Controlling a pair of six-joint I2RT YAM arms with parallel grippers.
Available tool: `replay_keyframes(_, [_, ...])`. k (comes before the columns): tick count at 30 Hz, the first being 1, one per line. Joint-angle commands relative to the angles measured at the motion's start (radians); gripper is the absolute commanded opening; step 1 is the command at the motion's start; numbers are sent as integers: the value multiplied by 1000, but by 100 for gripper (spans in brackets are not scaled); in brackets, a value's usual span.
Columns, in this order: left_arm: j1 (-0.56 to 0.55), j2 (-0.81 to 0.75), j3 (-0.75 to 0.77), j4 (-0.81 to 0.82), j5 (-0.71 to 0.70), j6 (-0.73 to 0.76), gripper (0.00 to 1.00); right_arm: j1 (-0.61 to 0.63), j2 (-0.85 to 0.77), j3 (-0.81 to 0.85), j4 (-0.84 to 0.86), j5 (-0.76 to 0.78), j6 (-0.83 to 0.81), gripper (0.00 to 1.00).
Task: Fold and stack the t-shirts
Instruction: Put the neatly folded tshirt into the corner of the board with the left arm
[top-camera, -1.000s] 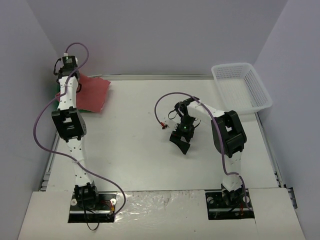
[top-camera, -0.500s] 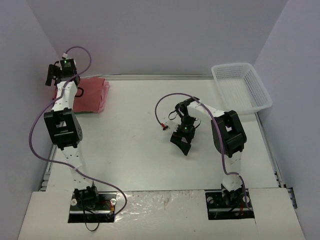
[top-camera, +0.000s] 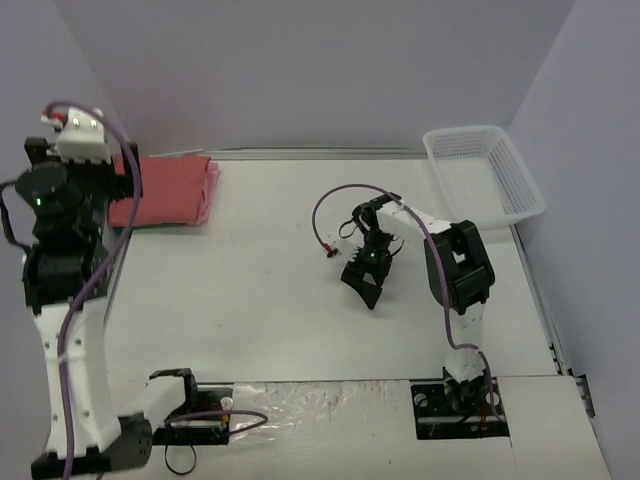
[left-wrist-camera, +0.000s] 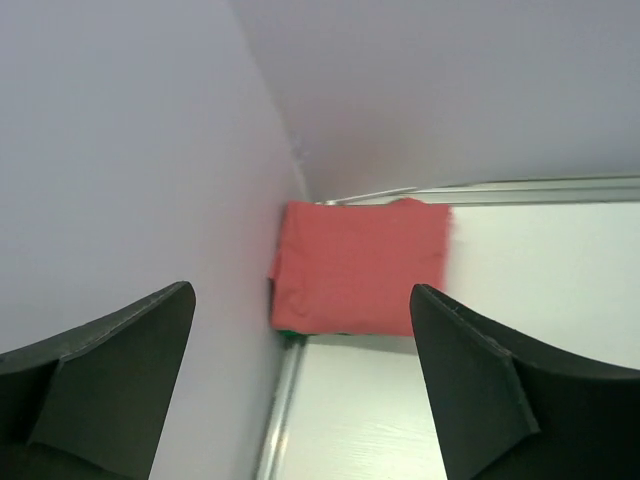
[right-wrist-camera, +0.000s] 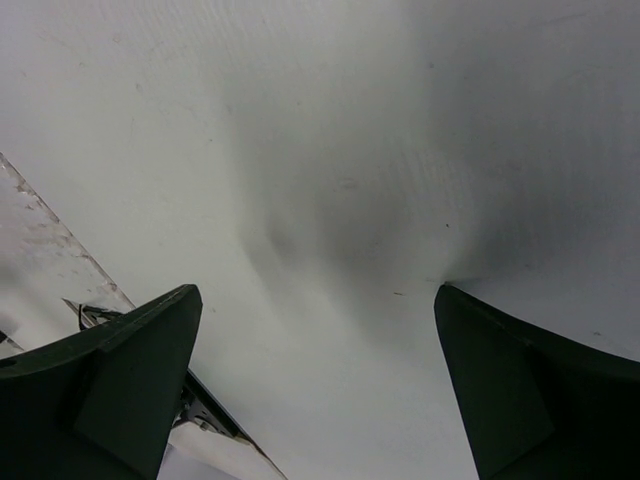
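Note:
A folded dusty-red t-shirt (top-camera: 168, 189) lies flat in the table's back left corner, on top of a stack. In the left wrist view the same red t-shirt (left-wrist-camera: 360, 262) has a thin edge of the green t-shirt (left-wrist-camera: 298, 334) showing under its near side. The pale pink one I cannot make out for sure. My left gripper (left-wrist-camera: 300, 296) hangs open, high above and in front of the stack, holding nothing. Over bare table at centre right, my right gripper (top-camera: 365, 286) (right-wrist-camera: 318, 296) stands wide open and empty.
A white mesh basket (top-camera: 462, 131) stands at the back right corner. The raised left arm (top-camera: 60, 215) covers the left table edge in the top view. The left wall and a metal table rail (left-wrist-camera: 272, 430) run close beside the stack.
My left gripper opened and let go of the red t-shirt, which now lies flat on the stack. The left arm rose and drew back. The right arm has not moved.

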Motion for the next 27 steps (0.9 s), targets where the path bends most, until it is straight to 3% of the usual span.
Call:
replay_keyframes(1, [-39, -116, -242, -16, 299, -44, 88, -41, -8, 34, 24, 11, 33, 100])
replay_keyframes(6, [-62, -233, -529, 82, 523, -75, 88, -130, -154, 129, 74, -15, 93, 100])
replay_keyframes(9, [-88, -183, -609, 124, 502, -10, 92, -173, -254, 108, 186, 68, 179, 100])
replay_keyframes(14, [-153, -22, -599, 84, 430, 33, 97, -291, -392, -4, 395, 185, 337, 100])
replay_keyframes(20, [-165, -46, -654, 130, 329, 85, 94, -501, -567, -147, 539, 93, 403, 100])
replay_keyframes(27, [-160, -107, -712, 110, 277, 172, 94, -578, -647, -182, 561, -16, 396, 100])
